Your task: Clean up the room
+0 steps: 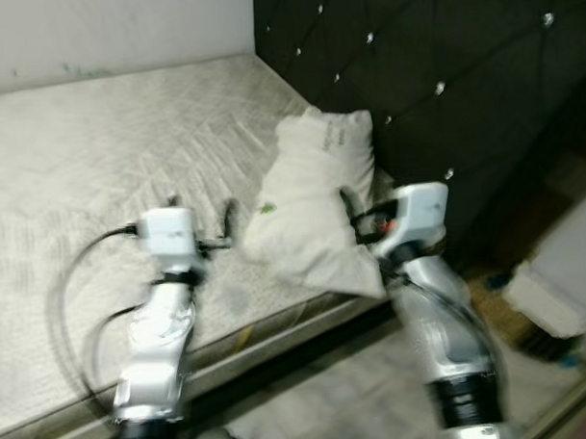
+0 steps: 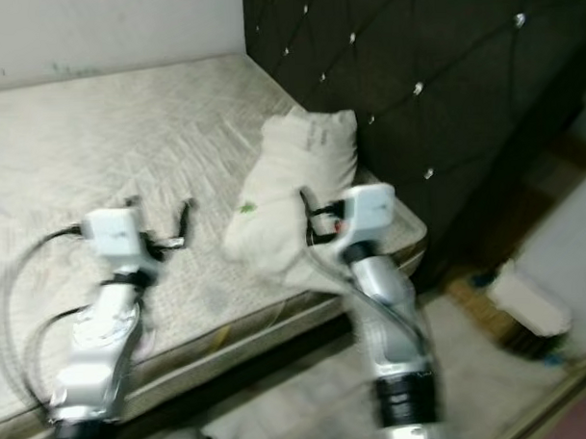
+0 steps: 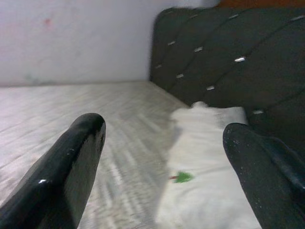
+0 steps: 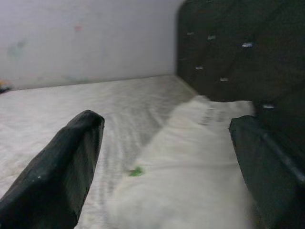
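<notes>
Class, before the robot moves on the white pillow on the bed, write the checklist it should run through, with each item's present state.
1. White pillow lies on the pale mattress: ok.
2. Left gripper open: ok.
3. Right gripper open short of the pillow: ok.
4. Pillow rests against the black tufted headboard: ok.
5. Pillow squarely placed: not ok, it overhangs the mattress edge.
6. Sharp view: not ok, blurred.

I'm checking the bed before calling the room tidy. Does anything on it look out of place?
Yes. The white pillow lies skewed on the bare mattress, one end propped against the dark tufted headboard, the other hanging over the bed's near edge. The open left end effector and right end effector flank it.
</notes>
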Motion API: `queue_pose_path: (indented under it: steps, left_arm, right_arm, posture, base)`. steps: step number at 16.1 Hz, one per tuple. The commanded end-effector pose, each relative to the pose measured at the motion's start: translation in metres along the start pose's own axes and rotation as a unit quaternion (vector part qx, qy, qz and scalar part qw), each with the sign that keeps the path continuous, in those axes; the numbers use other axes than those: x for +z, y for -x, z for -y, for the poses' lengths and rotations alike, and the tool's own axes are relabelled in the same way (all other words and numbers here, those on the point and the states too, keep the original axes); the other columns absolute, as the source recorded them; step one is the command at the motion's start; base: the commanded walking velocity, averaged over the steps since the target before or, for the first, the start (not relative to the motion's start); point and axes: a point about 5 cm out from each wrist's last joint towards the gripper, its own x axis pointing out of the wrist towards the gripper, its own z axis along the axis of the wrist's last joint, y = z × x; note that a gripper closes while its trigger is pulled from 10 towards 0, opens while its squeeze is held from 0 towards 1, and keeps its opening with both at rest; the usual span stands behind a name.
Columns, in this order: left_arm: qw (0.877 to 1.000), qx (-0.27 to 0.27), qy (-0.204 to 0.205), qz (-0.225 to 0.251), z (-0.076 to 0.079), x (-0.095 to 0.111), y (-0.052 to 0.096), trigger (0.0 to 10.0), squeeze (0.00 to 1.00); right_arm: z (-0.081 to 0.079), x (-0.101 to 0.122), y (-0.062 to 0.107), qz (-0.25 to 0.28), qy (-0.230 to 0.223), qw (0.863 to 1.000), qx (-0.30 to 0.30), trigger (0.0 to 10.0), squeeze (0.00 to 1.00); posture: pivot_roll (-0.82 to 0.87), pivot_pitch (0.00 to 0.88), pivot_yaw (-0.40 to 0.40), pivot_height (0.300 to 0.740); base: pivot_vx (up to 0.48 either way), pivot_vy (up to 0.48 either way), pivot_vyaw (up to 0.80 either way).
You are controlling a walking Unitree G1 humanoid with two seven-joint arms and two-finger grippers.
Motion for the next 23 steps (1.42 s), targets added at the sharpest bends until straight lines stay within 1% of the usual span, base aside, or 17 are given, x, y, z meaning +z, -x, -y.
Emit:
queue_pose_path:
  steps: [1, 2, 4, 5, 6, 7, 9, 12, 13, 15, 17, 18, 19, 20, 21, 22, 23]
  left_arm:
    - [1.0, 0.005, -0.005, -0.003, 0.003, 0.0, -0.001, 10.0, 0.0]
    - [1.0, 0.007, 0.0, -0.005, 0.004, 0.0, -0.001, 10.0, 0.0]
    - [1.0, 0.005, 0.003, -0.007, 0.005, 0.0, -0.002, 10.0, 0.0]
    - [1.0, 0.0, 0.008, -0.006, 0.006, 0.0, -0.002, 10.0, 0.0]
    - [1.0, -0.002, -0.002, -0.005, 0.006, 0.0, -0.003, 10.0, 0.0]
    - [1.0, -0.002, 0.007, -0.007, 0.006, 0.0, -0.003, 10.0, 0.0]
    - [1.0, -0.001, 0.009, -0.009, 0.006, -0.001, -0.003, 10.0, 0.0]
    - [1.0, 0.009, 0.0, -0.012, 0.004, -0.002, -0.002, 10.0, 0.0]
    - [1.0, 0.01, -0.002, -0.013, 0.003, -0.003, -0.002, 10.0, 0.0]
    - [1.0, -0.005, -0.018, -0.009, 0.003, -0.004, -0.002, 10.0, 0.0]
    - [0.999, -0.011, -0.033, -0.017, 0.004, -0.011, -0.007, 10.0, 0.0]
    - [0.999, -0.005, -0.03, -0.021, 0.003, -0.014, -0.009, 10.0, 0.0]
    - [1.0, 0.0, -0.026, -0.013, 0.003, -0.011, -0.015, 10.0, 0.0]
    - [1.0, -0.002, -0.029, -0.002, 0.005, -0.004, -0.019, 10.0, 0.0]
    - [0.999, -0.003, -0.032, 0.006, 0.006, -0.001, -0.022, 10.0, 0.0]
    - [0.999, -0.001, -0.037, 0.011, 0.005, 0.001, -0.024, 10.0, 0.0]
    - [0.999, 0.0, -0.038, 0.012, 0.005, 0.001, -0.022, 10.0, 0.0]
  right_arm:
    - [0.006, 0.004, 0.001, 0.005, 0.001, 1.0, -0.005, 10.0, 0.0]
    - [0.006, 0.004, 0.001, 0.003, 0.01, 1.0, -0.004, 10.0, 0.0]
    - [0.005, 0.004, 0.001, 0.003, 0.02, 1.0, 0.0, 10.0, 0.0]
    - [0.005, 0.003, 0.001, 0.002, 0.018, 1.0, -0.002, 10.0, 0.0]
    - [0.005, 0.002, 0.001, 0.001, 0.015, 1.0, -0.004, 10.0, 0.0]
    - [0.006, 0.002, 0.001, 0.0, 0.014, 1.0, -0.005, 10.0, 0.0]
    - [0.006, 0.002, 0.001, 0.0, 0.014, 1.0, -0.005, 10.0, 0.0]
    - [0.007, 0.0, -0.001, 0.0, 0.013, 1.0, -0.008, 10.0, 0.0]
    - [0.008, 0.0, -0.002, 0.003, 0.01, 1.0, -0.014, 10.0, 0.0]
    - [0.006, -0.004, 0.0, 0.007, -0.006, 0.999, -0.032, 10.0, 0.0]
    - [0.006, -0.01, -0.002, 0.001, -0.004, 1.0, -0.03, 10.0, 0.0]
    - [0.007, -0.011, -0.004, -0.001, 0.001, 1.0, -0.026, 10.0, 0.0]
    - [0.011, -0.005, -0.011, 0.009, 0.013, 1.0, -0.022, 10.0, 0.0]
    - [0.013, 0.002, -0.015, 0.017, 0.022, 0.999, -0.022, 10.0, 0.0]
    - [0.017, 0.004, -0.016, 0.02, 0.025, 0.999, -0.024, 10.0, 0.0]
    - [0.022, 0.001, -0.016, 0.012, 0.019, 0.999, -0.037, 10.0, 0.0]
    - [0.022, -0.002, -0.014, 0.007, 0.012, 0.999, -0.045, 10.0, 0.0]
  posture:
    - [0.05, 0.014, -0.094, 0.74]
    - [0.05, 0.014, -0.093, 0.74]
    - [0.05, 0.014, -0.093, 0.74]
    - [0.05, 0.014, -0.093, 0.74]
    - [0.05, 0.014, -0.093, 0.74]
    - [0.05, 0.014, -0.093, 0.74]
    - [0.05, 0.016, -0.094, 0.74]
    - [0.07, 0.001, -0.078, 0.74]
    - [0.07, 0.0, -0.065, 0.74]
    - [0.06, 0.0, -0.045, 0.74]
    - [0.05, 0.0, -0.036, 0.74]
    - [0.04, 0.0, -0.034, 0.74]
    - [0.02, 0.0, -0.028, 0.74]
    - [0.02, 0.0, -0.032, 0.74]
    - [0.03, 0.0, -0.033, 0.74]
    - [0.04, 0.0, -0.029, 0.74]
    - [0.04, 0.0, -0.029, 0.74]
  base:
    - [0.0, 0.0, 0.0]
    - [0.0, 0.0, 0.0]
    - [0.0, 0.0, 0.8]
    - [0.0, 0.0, 0.8]
    - [0.0, 0.0, 0.8]
    - [0.0, 0.0, 0.8]
    - [0.0, 0.0, 0.8]
    - [0.0, 0.0, 0.75]
    - [0.0, 0.0, 0.0]
    - [0.0, 0.0, 0.0]
    - [0.0, 0.0, 0.0]
    - [0.0, 0.0, 0.0]
    - [0.0, 0.0, 0.0]
    - [0.0, 0.0, 0.0]
    - [0.0, 0.0, 0.0]
    - [0.0, 0.0, 0.0]
    - [0.0, 0.0, 0.0]
